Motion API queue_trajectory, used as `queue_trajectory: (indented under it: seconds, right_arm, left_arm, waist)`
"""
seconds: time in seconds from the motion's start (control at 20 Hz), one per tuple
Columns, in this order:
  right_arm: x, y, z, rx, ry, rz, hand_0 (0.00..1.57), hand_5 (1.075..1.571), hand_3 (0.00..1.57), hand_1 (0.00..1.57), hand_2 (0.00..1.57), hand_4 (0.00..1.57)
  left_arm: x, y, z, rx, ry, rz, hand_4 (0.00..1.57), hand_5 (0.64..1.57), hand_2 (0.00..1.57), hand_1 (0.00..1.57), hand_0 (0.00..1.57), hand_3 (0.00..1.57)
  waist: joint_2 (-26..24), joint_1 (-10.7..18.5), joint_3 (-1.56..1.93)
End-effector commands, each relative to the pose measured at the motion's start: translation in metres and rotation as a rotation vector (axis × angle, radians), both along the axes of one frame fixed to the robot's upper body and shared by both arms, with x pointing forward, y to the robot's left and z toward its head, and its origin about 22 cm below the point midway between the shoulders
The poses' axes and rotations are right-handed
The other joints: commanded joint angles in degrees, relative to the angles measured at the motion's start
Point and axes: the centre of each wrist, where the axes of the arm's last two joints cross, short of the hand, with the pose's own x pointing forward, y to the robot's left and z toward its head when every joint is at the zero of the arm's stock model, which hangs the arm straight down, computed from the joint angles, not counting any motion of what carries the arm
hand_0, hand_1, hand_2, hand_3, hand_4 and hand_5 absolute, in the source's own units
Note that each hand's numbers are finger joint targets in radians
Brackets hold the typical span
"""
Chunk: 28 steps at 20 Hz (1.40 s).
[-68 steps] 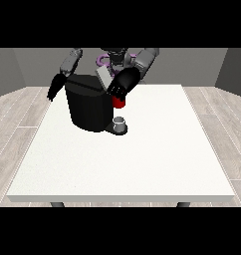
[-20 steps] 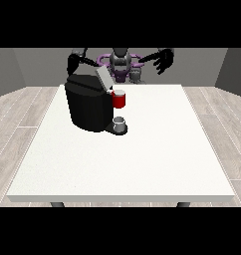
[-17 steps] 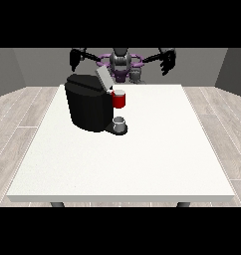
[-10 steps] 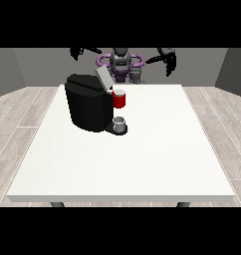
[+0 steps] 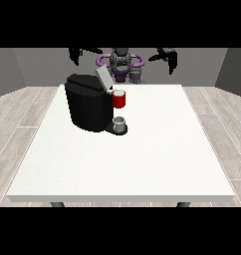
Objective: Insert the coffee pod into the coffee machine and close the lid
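Where the big white desk (image 5: pixel 142 164) is seen, a flat, smooth, square top is shown, and its legs are cut off at the bottom edge. A black, boxy coffee machine (image 5: pixel 87 107) with rounded sides is set on the desk at about 10 o'clock from the middle. Its grey lid (image 5: pixel 103 77) is tipped up. A red thing at the machine (image 5: pixel 119 99) is shaped like a small round cup. Under it, on the machine's base, a small grey thing (image 5: pixel 120 122) is seen, but it cannot be told if it is the pod. No writing can be read anywhere.

Behind the desk at 12 o'clock, the robot (image 5: pixel 121 63) is small and partly hidden by the machine. The hand at the view's left (image 5: pixel 75 54) and the hand at the view's right (image 5: pixel 168 56) are held up high, well apart from the machine. How their fingers lie cannot be told. The floor (image 5: pixel 23 104) is made of pale wood planks.
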Motion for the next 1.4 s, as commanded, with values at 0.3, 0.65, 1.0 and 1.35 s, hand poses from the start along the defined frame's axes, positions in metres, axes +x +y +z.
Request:
queue_trajectory:
  seconds: [0.3,0.65,1.0,1.35]
  right_arm:
    - [0.021,0.006,0.002,0.126,0.025,0.004,0.0,1.571,0.0,0.0,0.0,0.15]
    - [0.04,0.023,0.014,0.087,0.038,0.074,0.0,1.571,0.0,0.0,0.0,0.0]
    - [0.051,0.072,0.023,0.06,-0.033,0.165,0.0,1.571,0.0,0.0,0.0,0.0]
    - [0.064,0.057,0.042,0.037,-0.081,0.172,0.0,1.571,0.0,0.0,0.0,0.13]
  left_arm:
    - [-0.011,0.003,0.033,0.007,-0.075,0.042,0.36,1.571,0.0,0.0,0.0,0.0]
    - [-0.015,0.009,0.07,0.001,-0.131,0.061,0.3,1.571,0.0,0.0,0.0,0.0]
    - [-0.036,0.028,0.06,0.018,-0.204,0.1,0.36,1.571,0.0,0.0,0.0,0.0]
    - [-0.049,0.031,0.073,0.003,-0.221,0.12,0.34,1.571,0.0,0.0,0.0,0.0]
  waist:
    - [5.79,-0.22,0.0]
    - [8.18,-0.26,0.0]
    - [13.06,-2.08,-0.02]
    - [14.43,-2.47,-0.01]
